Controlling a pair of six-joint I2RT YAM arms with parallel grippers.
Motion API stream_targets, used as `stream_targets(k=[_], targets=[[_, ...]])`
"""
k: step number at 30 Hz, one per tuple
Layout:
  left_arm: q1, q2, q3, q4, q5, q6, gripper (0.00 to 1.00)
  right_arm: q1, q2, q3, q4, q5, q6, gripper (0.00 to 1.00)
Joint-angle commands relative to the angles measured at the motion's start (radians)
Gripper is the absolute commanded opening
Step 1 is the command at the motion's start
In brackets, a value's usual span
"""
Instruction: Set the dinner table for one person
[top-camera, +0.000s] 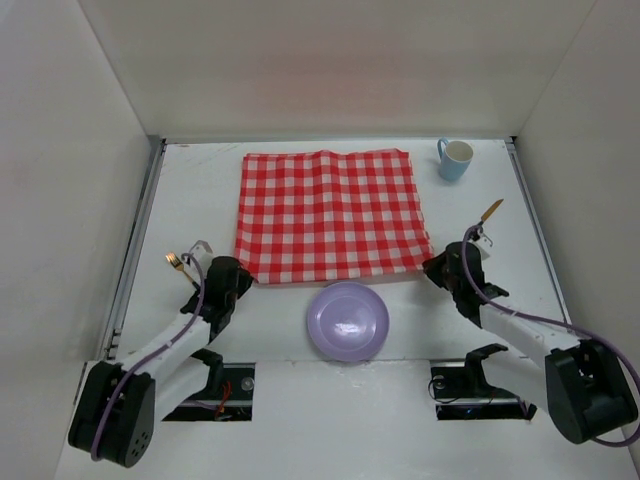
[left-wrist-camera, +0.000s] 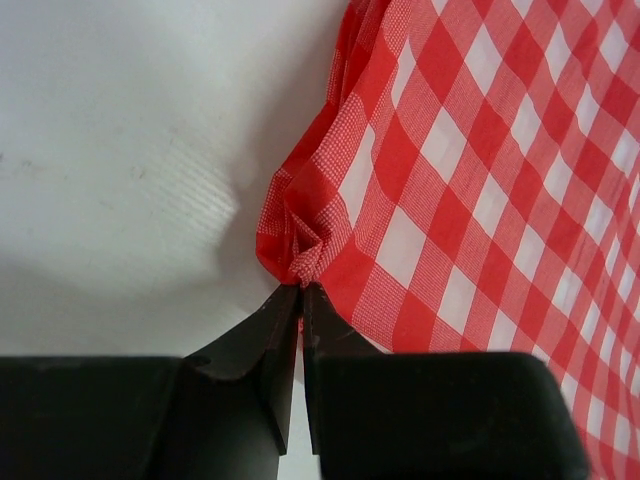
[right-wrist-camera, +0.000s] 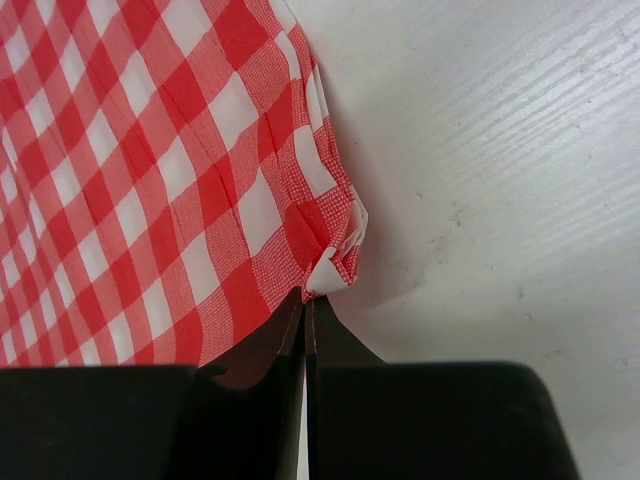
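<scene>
The red-and-white checked cloth (top-camera: 330, 215) lies spread flat on the middle of the white dinner table (top-camera: 200, 190). My left gripper (top-camera: 240, 272) is shut on the cloth's near-left corner; in the left wrist view the gripper (left-wrist-camera: 301, 290) pinches the bunched corner of the cloth (left-wrist-camera: 450, 180). My right gripper (top-camera: 432, 265) is shut on the near-right corner; in the right wrist view the gripper (right-wrist-camera: 305, 298) pinches the folded corner of the cloth (right-wrist-camera: 150, 170). A purple plate (top-camera: 348, 320) sits on the table just in front of the cloth's near edge, between the arms.
A light blue mug (top-camera: 454, 160) stands at the back right, beside the cloth's far-right corner. A gold-tipped utensil (top-camera: 491, 210) lies right of the cloth. Another gold-tipped utensil (top-camera: 176, 261) lies left of my left gripper. White wall panels enclose three sides.
</scene>
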Motion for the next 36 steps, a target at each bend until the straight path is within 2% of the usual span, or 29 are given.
stream_targets(k=[1, 6, 11, 13, 16, 18, 21, 24, 28, 32, 36], targets=[[-0.021, -0.109, -0.028, -0.186, -0.030, -0.003, 0.04, -0.003, -0.057, -0.025, -0.070, 0.030, 0.002, 0.06], [-0.062, -0.188, -0.034, -0.311, -0.041, -0.020, 0.06, 0.000, -0.077, -0.026, -0.125, 0.041, -0.001, 0.07], [-0.090, -0.182, -0.040, -0.334, -0.047, -0.034, 0.06, 0.035, -0.126, -0.031, -0.194, 0.055, 0.002, 0.10], [-0.094, -0.188, -0.039, -0.334, -0.053, -0.040, 0.08, 0.054, -0.152, -0.033, -0.208, 0.055, 0.015, 0.21], [-0.094, -0.199, -0.028, -0.340, -0.067, -0.040, 0.13, 0.078, -0.201, -0.026, -0.226, 0.084, 0.012, 0.49], [-0.094, -0.212, -0.017, -0.349, -0.071, -0.039, 0.22, 0.086, -0.245, -0.005, -0.274, 0.117, -0.015, 0.60], [-0.096, -0.246, 0.003, -0.372, -0.076, -0.031, 0.30, 0.100, -0.307, 0.035, -0.338, 0.127, -0.058, 0.66], [-0.108, -0.277, 0.043, -0.400, -0.085, -0.014, 0.33, 0.152, -0.328, 0.067, -0.384, 0.105, -0.075, 0.66], [-0.157, -0.278, 0.101, -0.408, -0.108, 0.009, 0.33, 0.290, -0.270, 0.108, -0.424, 0.037, -0.095, 0.65], [-0.237, -0.255, 0.156, -0.391, -0.162, 0.024, 0.35, 0.465, -0.161, 0.139, -0.414, -0.046, -0.109, 0.64], [-0.291, -0.180, 0.176, -0.284, -0.182, 0.041, 0.36, 0.546, -0.003, 0.153, -0.338, -0.080, -0.112, 0.63]])
